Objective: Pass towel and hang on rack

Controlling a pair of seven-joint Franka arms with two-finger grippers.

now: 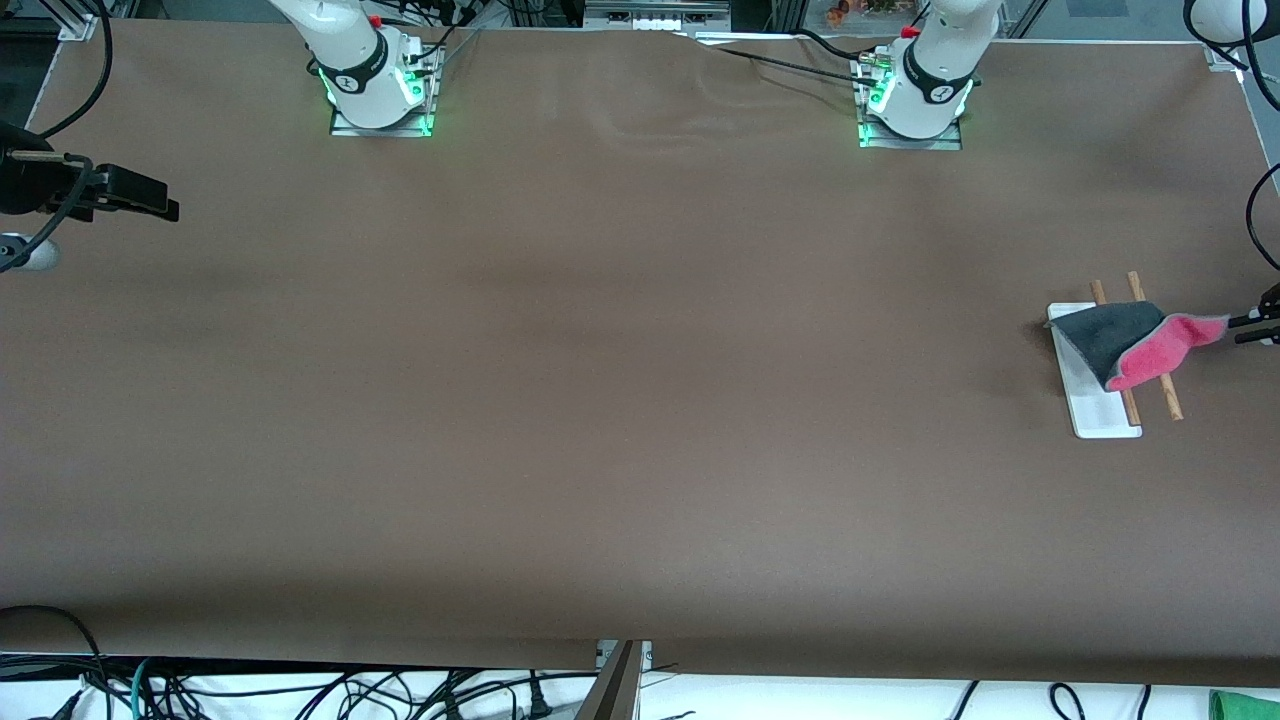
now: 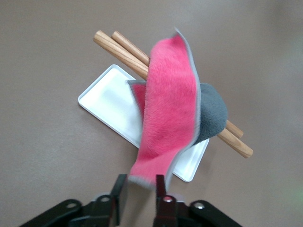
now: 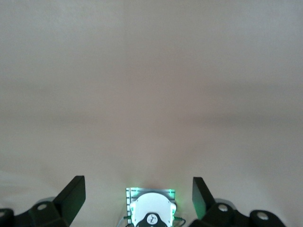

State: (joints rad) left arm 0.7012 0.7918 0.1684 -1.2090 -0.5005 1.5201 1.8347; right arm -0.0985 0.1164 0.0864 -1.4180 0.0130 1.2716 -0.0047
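Observation:
The towel [image 1: 1130, 345], dark grey on one side and pinkish-red on the other, is draped over the rack's two wooden rods [image 1: 1168, 395], above the rack's white base [image 1: 1095, 405] at the left arm's end of the table. Its pink end reaches out toward my left gripper [image 1: 1240, 329]. In the left wrist view the towel [image 2: 168, 109] crosses the rods [image 2: 118, 47] and the base [image 2: 106, 101]. Its blurred end lies between my left gripper's [image 2: 140, 187] spread fingers. My right gripper [image 1: 165, 205] is open and empty and waits over the right arm's end of the table; it also shows in the right wrist view [image 3: 137, 189].
The brown table cover [image 1: 620, 400] stretches between the two arms. Both arm bases stand along the table's edge farthest from the front camera. Cables hang off the edges. The right arm's base [image 3: 151, 213] shows between the right gripper's fingers.

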